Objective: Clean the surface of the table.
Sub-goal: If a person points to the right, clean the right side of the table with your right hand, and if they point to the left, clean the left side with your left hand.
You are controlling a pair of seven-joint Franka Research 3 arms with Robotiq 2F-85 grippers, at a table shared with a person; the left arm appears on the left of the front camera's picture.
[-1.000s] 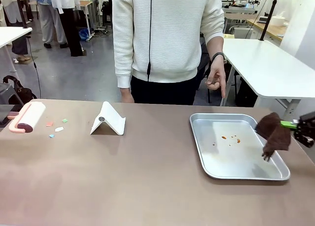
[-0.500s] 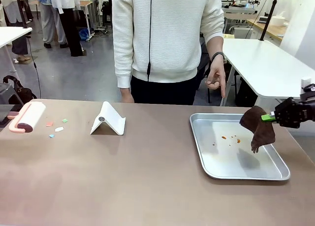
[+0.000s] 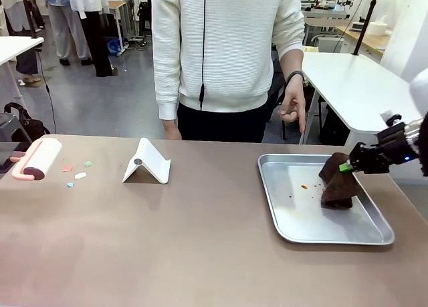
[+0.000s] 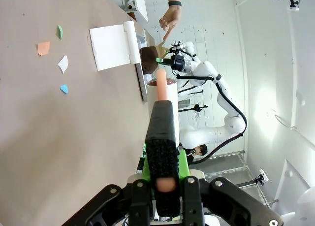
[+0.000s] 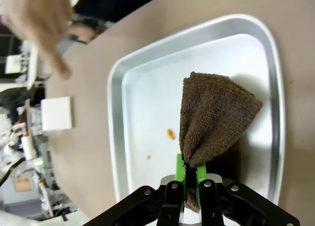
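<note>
1. Right now our right gripper (image 3: 348, 166) is pinched narrow on one corner of a brown cloth (image 3: 336, 185), with the green pads tight against the fabric.
2. We see the cloth hang down from that grip, and its lower edge rests on the floor of the silver tray (image 3: 281, 217), toward the tray's 3 o'clock side.
3. A few orange specks (image 3: 304, 186) lie on the tray floor at the cloth's 9 o'clock, just clear of it.
4. Our left gripper (image 4: 164, 169) is closed tight on the handle of a lint roller (image 4: 170, 95), which sits at the table's 10 o'clock edge in the front view.
5. The table (image 3: 200, 247) spreads its brownish top across the whole front view, and the tray stands on it at 3 o'clock.
6. Small coloured paper scraps (image 3: 79, 173) lie loose on the table at the roller's 3 o'clock, near it.
7. A white folded stand (image 3: 147, 163) sits at 11 o'clock from the table's middle, well apart from the tray.
8. A person (image 3: 227, 46) stands at 12 o'clock, and one hand (image 3: 294, 110) hangs with a finger pointing down beyond the tray's far rim.
</note>
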